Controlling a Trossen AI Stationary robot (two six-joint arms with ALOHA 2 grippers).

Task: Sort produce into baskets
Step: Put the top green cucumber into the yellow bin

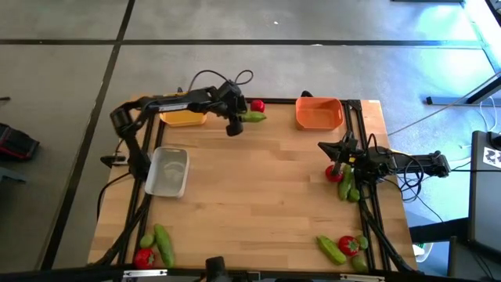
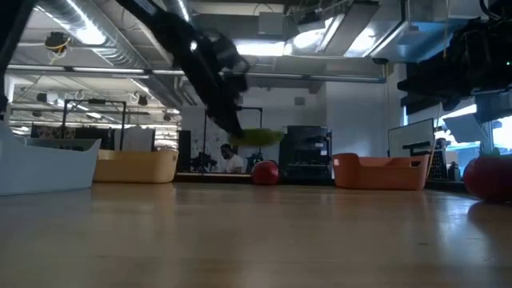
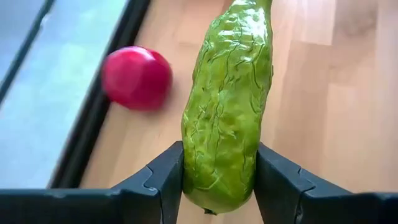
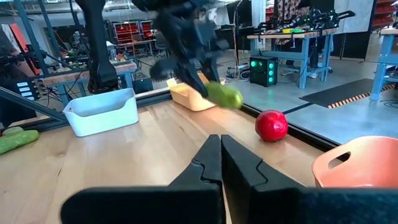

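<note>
Left wrist view shows the left gripper (image 3: 219, 180) clamped on the butt end of a green cucumber (image 3: 229, 102), carried clear of the table near the yellow basket (image 1: 185, 117). Right gripper (image 4: 221, 163) waits shut, empty, at the right table edge.

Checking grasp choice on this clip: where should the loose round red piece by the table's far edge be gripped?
Grip the smooth round red toy piece across its widest middle, from straight above. It sits alone on the wooden table, near the black edge rail, so set the jaws along the rail.
</note>
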